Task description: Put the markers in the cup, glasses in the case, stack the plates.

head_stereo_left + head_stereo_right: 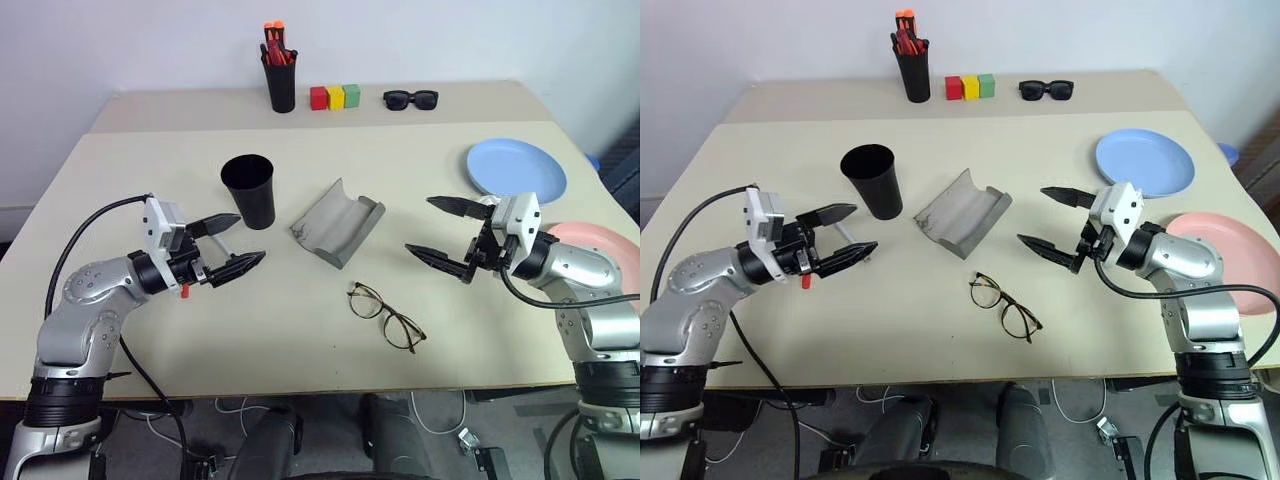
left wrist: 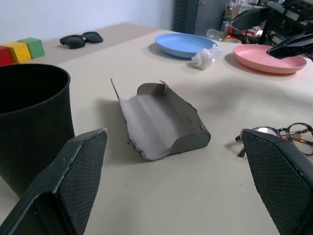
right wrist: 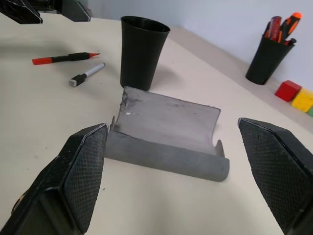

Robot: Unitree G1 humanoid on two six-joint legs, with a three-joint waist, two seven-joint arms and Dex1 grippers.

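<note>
Glasses [image 1: 386,316] sit nearest us on the table [image 1: 300,350], outside the open, empty grey case [image 1: 338,222]. Black cup [image 1: 248,190] looks empty; 2 markers [image 3: 73,68] lie beside it. Left gripper [image 1: 232,246] and right gripper [image 1: 440,230] both spread wide, holding nothing. Blue plate [image 1: 515,168], pink plate [image 1: 610,250] unstacked.
</note>
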